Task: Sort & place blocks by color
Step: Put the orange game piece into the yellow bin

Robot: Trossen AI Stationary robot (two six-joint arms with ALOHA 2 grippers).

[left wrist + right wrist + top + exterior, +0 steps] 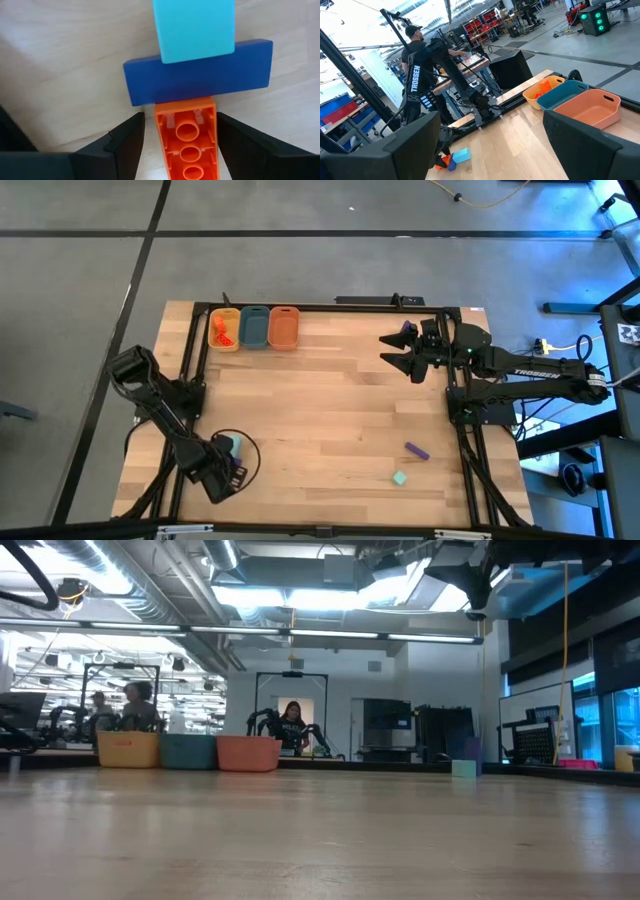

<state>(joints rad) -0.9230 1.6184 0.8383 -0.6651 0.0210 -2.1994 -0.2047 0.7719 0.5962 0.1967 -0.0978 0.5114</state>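
Blocks lie scattered across the wooden table (330, 410): a purple bar (416, 450) and a mint cube (400, 478) rest near each other, apart, toward the near right edge. At the near left corner a small cluster sits under the left gripper (177, 137). In the left wrist view that cluster shows an orange brick (187, 145), studs-side hollow facing the camera, butting against a dark blue bar (197, 75), with a light blue block (194, 27) beyond it and overlapping the bar's far edge. The left gripper's fingers (125, 142) stand wide on either side of the orange brick, not touching it. The right wrist view catches the same cluster from across the table, with the light blue block (461, 155) lying beside the left arm's base.

Three tubs line the far edge side by side: yellow (223, 329), blue (254, 327) and orange (284, 327). Orange-red pieces (221, 331) already lie in the yellow tub; the contents of the other two cannot be made out. The right gripper (396, 350) hangs above the far right part of the table, its fingers spread wide and holding nothing, well apart from the tubs. In the low view, people (292, 725) show in the room beyond the table.
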